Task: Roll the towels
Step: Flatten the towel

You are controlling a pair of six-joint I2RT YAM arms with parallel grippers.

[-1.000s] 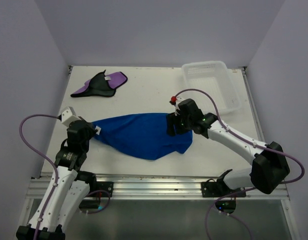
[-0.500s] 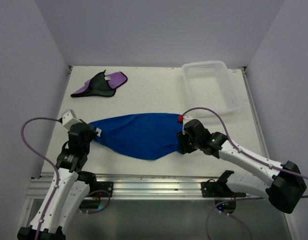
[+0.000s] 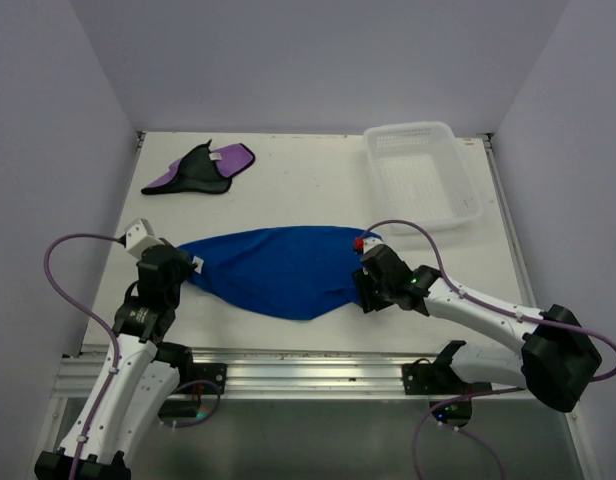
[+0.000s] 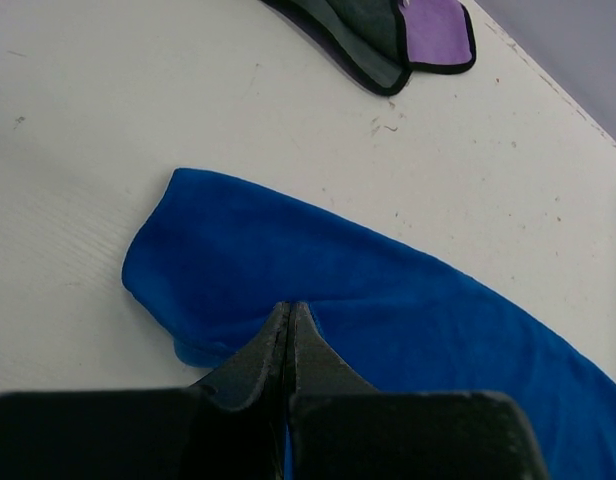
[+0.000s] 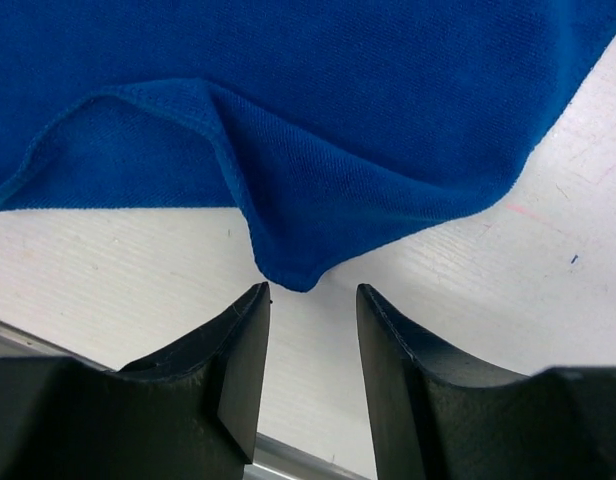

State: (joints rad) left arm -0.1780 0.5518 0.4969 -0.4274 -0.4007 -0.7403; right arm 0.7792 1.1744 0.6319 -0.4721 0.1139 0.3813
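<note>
right tool [image 5: 310, 293] has dropped from the far right edge of the blue towel [image 3: 273, 270] to its near right corner, jaws half open, empty. left tool [image 4: 289, 310] stays shut and empty above its left end. towel lies spread on the worktop [image 3: 318, 185], unrolled; looks like a corner grab next.

Bright, even, diffuse lighting; shadows faint and soft-edged; all three views sharp; colours slightly cool.

Blue towel [image 3: 278, 270] soft matt cloth; table [image 3: 288, 190] matt white, scuffed.
</note>
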